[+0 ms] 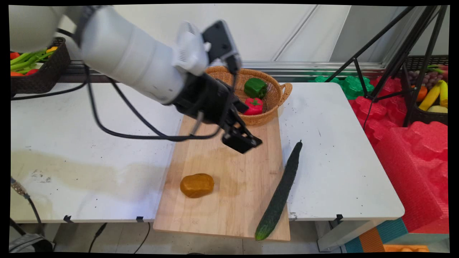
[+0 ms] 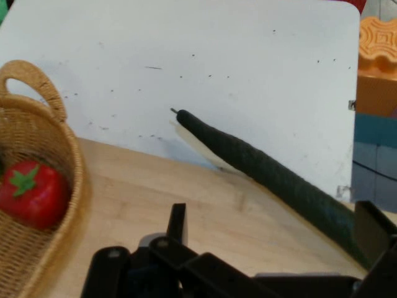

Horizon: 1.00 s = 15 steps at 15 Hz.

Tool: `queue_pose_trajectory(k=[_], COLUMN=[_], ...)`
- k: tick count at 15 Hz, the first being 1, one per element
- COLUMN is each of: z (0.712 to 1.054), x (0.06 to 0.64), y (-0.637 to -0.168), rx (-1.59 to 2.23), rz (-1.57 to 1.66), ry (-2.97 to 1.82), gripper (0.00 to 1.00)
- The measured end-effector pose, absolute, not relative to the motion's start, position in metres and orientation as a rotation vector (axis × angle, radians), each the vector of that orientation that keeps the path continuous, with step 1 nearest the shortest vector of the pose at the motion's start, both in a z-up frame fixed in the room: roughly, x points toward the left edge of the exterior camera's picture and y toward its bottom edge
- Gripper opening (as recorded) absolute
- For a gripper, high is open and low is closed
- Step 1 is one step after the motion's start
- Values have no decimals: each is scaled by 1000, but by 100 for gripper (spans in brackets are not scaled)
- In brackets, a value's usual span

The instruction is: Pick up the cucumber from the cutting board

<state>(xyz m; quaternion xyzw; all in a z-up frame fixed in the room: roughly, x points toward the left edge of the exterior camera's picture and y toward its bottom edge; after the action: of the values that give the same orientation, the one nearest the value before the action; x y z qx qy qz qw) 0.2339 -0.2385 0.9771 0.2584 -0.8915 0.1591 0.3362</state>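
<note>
Gripper (image 1: 241, 138) hangs over the far half of the cutting board (image 1: 215, 215), holding nothing; from the hand view I see its two fingers (image 2: 177, 222) well apart, so I read it as released. Nearest thing is the wicker basket (image 1: 278, 102) just behind it, sitting on the board's far edge with a red tomato (image 1: 254, 106) and a green pepper (image 1: 255, 87) inside. Cucumber (image 1: 281, 190) lies long across the board's right edge, stem end out on the white table (image 1: 330, 150), other end hanging off the near side; my guess is it was simply laid down flat there. In the hand view the cucumber (image 2: 260, 167) runs ahead of the gripper and off to one side, apart from the fingers. Potato (image 1: 197, 185) sits on the board's near left, well apart from the gripper.
</note>
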Motion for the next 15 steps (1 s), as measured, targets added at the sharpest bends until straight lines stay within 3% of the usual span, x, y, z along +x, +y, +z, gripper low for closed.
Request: queue_pose_trajectory(k=[15], z=[895], x=[134], y=[-258], rx=[909], rz=[291], ry=[-2424], gripper=[100])
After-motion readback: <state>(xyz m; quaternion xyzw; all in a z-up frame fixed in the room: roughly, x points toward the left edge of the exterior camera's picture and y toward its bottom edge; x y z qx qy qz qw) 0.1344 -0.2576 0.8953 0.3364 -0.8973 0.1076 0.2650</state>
